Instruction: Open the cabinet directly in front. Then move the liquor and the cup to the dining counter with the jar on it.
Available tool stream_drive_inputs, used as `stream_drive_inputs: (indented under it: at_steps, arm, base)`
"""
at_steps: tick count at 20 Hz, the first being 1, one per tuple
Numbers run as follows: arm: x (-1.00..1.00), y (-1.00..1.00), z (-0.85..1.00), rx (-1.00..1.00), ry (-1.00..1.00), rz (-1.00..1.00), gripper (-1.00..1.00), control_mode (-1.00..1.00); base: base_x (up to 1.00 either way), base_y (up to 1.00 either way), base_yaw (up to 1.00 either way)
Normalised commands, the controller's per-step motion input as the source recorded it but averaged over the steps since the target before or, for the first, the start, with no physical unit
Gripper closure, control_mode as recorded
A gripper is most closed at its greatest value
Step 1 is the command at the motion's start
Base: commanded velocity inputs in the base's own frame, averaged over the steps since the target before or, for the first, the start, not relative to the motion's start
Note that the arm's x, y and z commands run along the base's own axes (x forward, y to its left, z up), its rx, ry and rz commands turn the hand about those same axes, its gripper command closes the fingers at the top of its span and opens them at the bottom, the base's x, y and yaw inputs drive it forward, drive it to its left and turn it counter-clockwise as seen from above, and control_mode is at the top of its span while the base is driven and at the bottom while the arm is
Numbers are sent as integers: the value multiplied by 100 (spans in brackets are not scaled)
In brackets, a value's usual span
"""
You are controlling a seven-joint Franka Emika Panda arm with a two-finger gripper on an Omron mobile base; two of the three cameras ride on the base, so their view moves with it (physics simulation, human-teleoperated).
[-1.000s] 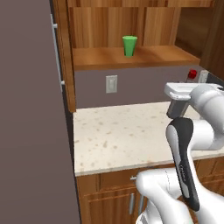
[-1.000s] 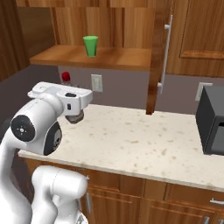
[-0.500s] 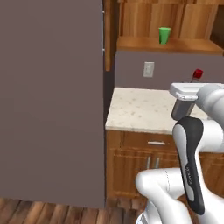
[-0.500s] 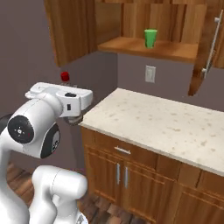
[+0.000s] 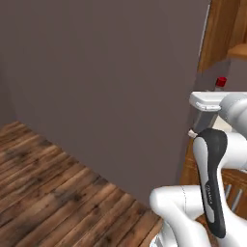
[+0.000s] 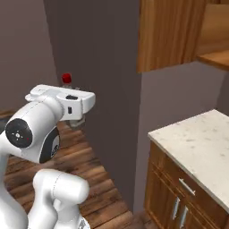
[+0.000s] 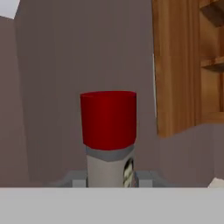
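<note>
Hand view: my claw [image 7: 109, 181] pinches the grey-clear glass bottle with red cap [image 7: 108, 118]; I judge it best carried upright, driving smoothly, clear of the wooden cabinet door [image 7: 175, 65].

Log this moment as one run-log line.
phase: carrying | gripper: shut on bottle | cabinet door: open | facing: grey wall

My left base camera sits behind the arm on its left, looking forward and down at a tall grey panel [image 5: 106, 82] close ahead and the wood floor [image 5: 53, 193]. My right base camera looks from the other side and shares that panel, plus the counter [image 6: 201, 143]. Both catch the bottle [image 5: 220, 82]. The hand camera sits right up against it, facing the grey panel, the open cabinet door [image 7: 175, 65] at the right edge.
</note>
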Motion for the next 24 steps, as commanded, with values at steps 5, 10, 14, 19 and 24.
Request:
stream_drive_inputs:
  at_steps: [5, 10, 14, 19, 24]
  arm:
    - [0, 0, 0, 0, 0, 0, 100, 100]
    - [0, 0, 0, 0, 0, 0, 100, 100]
    - [0, 0, 0, 0, 0, 0, 100, 100]
    - [0, 0, 0, 0, 0, 0, 100, 100]
    - [0, 0, 0, 0, 0, 0, 100, 100]
  base:
    - [-14, 0, 91]
    - [-8, 0, 93]
    - [-4, 0, 95]
    - [0, 0, 95]
    - [0, 0, 96]
